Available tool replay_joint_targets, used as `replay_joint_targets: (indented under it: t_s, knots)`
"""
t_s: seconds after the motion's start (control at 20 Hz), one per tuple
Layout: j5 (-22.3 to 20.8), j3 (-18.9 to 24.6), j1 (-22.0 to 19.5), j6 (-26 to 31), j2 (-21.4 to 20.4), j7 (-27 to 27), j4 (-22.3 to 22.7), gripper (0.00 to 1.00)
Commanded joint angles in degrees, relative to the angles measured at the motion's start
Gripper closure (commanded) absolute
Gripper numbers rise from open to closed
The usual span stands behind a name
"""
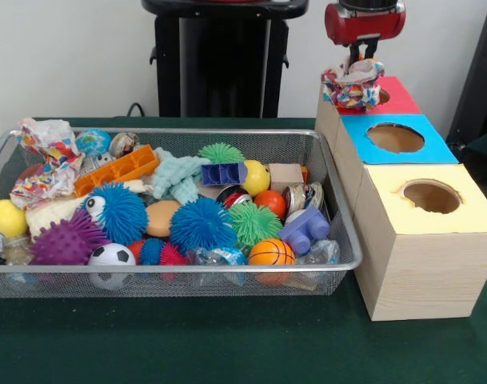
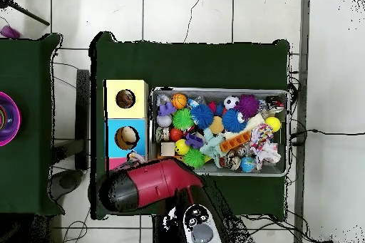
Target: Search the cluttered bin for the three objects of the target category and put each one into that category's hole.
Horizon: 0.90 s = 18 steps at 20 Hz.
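Observation:
My gripper is shut on a crumpled paper wad printed with red, blue and yellow patches. It holds the wad over the near left corner of the red-topped box. The hole in the yellow-topped box lies two boxes nearer the camera, apart from the wad. Two more paper wads lie at the left end of the wire bin. In the overhead view the arm hides the gripper and the red box; the two wads lie at the bin's right end.
The blue-topped box with its own hole stands between the red and yellow boxes. The bin holds spiky rubber balls, a mint fuzzy toy, a small basketball, a soccer ball and an orange tray. The pedestal stands behind.

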Motion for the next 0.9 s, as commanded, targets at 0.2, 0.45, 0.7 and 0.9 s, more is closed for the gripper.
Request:
replay_joint_targets:
  t_s: [0.2,0.45,0.7,0.9]
  knots:
    - [2.62,-1.86,0.21,3.74,2.53,7.73,-8.06,1.00]
    - [3.33,-1.74,0.45,7.39,1.69,7.08,-9.46,1.00]
    - [4.41,-1.55,1.28,16.37,-0.44,5.88,-13.42,1.00]
    - [4.15,-1.18,1.74,21.39,-0.38,5.23,-16.95,1.00]
